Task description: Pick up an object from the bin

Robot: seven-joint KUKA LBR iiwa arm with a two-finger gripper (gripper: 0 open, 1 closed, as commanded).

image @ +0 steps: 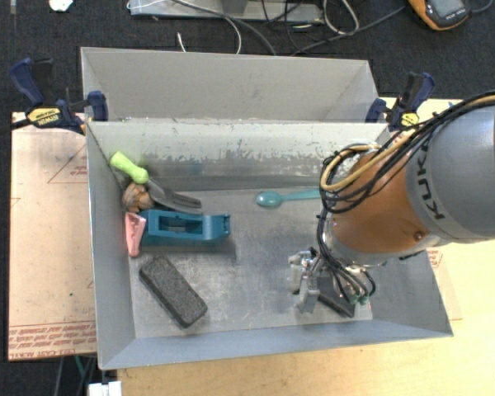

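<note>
My gripper (307, 287) is low over the bin floor at the front right, close to the front wall. A small dark piece (340, 305) shows right beside it; I cannot tell whether it is a loose thing or part of the gripper. A teal spoon (272, 198) lies behind the gripper near the back wall, its handle running under the arm. A dark grey oblong block (173, 290) lies at the front left, well apart from the gripper. Behind that block, a blue tape dispenser (186, 227) lies on the left side.
At the left wall sit a green-handled tool (130, 168) with a grey blade, a brownish lump (135, 195) and a pink piece (134, 234). The arm with its cables covers the bin's right side. Bare floor lies between the dispenser and the gripper.
</note>
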